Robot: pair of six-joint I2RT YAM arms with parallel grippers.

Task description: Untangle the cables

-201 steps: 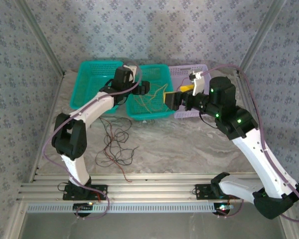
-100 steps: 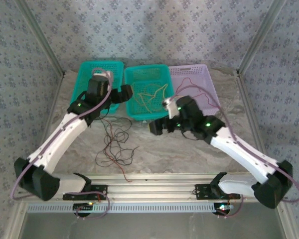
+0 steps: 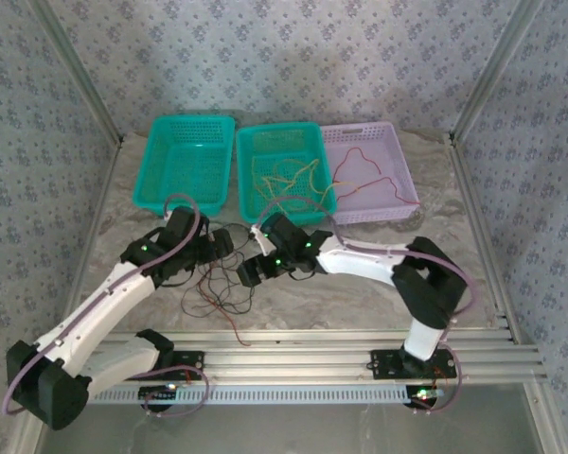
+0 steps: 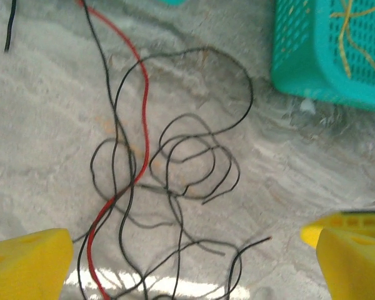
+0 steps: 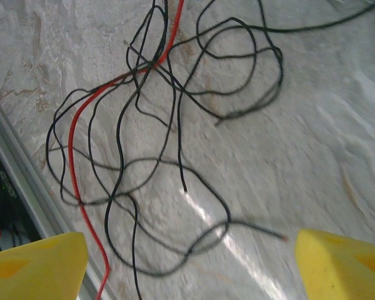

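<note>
**Ana:** Where did the loose wires lie?

**Ben:** A tangle of thin black and red cables (image 3: 218,288) lay flat on the grey marbled counter (image 3: 360,274). From overhead it sat at 6 o'clock from the middle teal mesh basket (image 3: 279,127), close to the aluminium rail (image 3: 312,345) at the near edge.

**Ana:** And the two arms?

**Ben:** The left gripper (image 3: 229,244) hung at the tangle's 12 o'clock edge. The right gripper (image 3: 251,271) was at roughly 2 o'clock, just beside the left one.

**Ana:** Were they pinching anything?

**Ben:** No. In the left wrist view the left gripper (image 4: 187,256) had its yellow fingers (image 4: 25,265) spread wide, with nothing between them. The tangle (image 4: 169,169) lay on the counter at 12 o'clock from them, one red strand (image 4: 144,94) running through the black loops. A corner of the teal basket (image 4: 312,69) showed at 2 o'clock.

**Ana:** The other?

**Ben:** The right gripper (image 5: 187,262) was equally wide apart and empty. The tangle (image 5: 156,125) spread out at 11 o'clock, and a black loose end reached in between the fingers (image 5: 344,262). I could not tell whether either gripper touched a wire.

**Ana:** What about the baskets?

**Ben:** Thin yellow cables (image 3: 289,180) lay in the middle basket. A thin red cable (image 3: 364,180) lay in the lilac plastic basket (image 3: 364,127) at its 3 o'clock. A second teal mesh basket (image 3: 185,165) stood at its 9 o'clock.
</note>
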